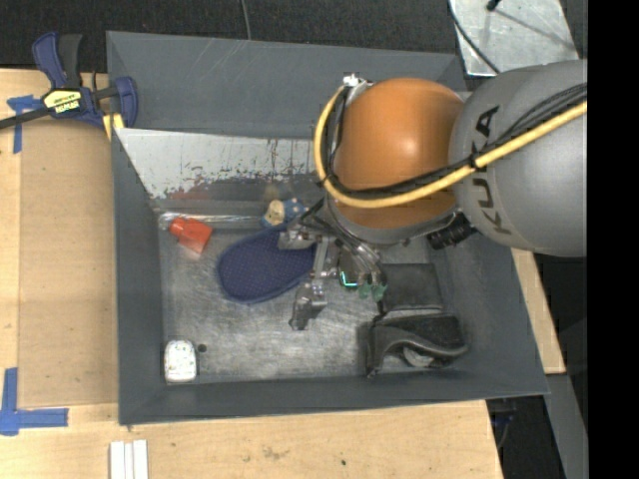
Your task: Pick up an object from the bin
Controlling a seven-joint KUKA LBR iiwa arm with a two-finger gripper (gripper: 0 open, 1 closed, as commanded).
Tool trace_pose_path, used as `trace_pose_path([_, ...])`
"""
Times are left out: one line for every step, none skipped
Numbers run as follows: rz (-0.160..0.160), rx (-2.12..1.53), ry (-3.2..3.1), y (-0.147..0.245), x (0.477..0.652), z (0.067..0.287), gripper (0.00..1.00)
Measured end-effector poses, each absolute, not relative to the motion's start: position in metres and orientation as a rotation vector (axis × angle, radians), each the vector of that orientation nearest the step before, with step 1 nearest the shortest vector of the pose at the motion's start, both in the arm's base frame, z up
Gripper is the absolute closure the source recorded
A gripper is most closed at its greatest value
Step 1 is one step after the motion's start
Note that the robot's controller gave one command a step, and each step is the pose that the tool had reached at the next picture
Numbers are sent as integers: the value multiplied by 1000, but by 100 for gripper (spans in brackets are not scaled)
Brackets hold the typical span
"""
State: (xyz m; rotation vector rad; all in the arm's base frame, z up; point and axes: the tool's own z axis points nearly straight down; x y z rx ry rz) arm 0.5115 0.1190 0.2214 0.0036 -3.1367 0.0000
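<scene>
The arm, with its orange cover (394, 143), is reaching in from the right, and the gripper (308, 305) is hanging low over the middle of the grey bin (140, 297). How wide the claw is standing cannot be told, and nothing is showing in its grasp. The thing nearest to it is a dark blue oval pad (252, 269), which is lying flat just left of the gripper, with its right end touching or almost under it. A black shoe-like object (417, 339) is sitting to the lower right, an orange piece (190, 234) is resting near the back left, and a small white object (180, 359) is lying in the front left corner.
</scene>
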Motion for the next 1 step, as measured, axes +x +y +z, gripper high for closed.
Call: trace_pose_path([-1,385,-3118,157,536,99,0])
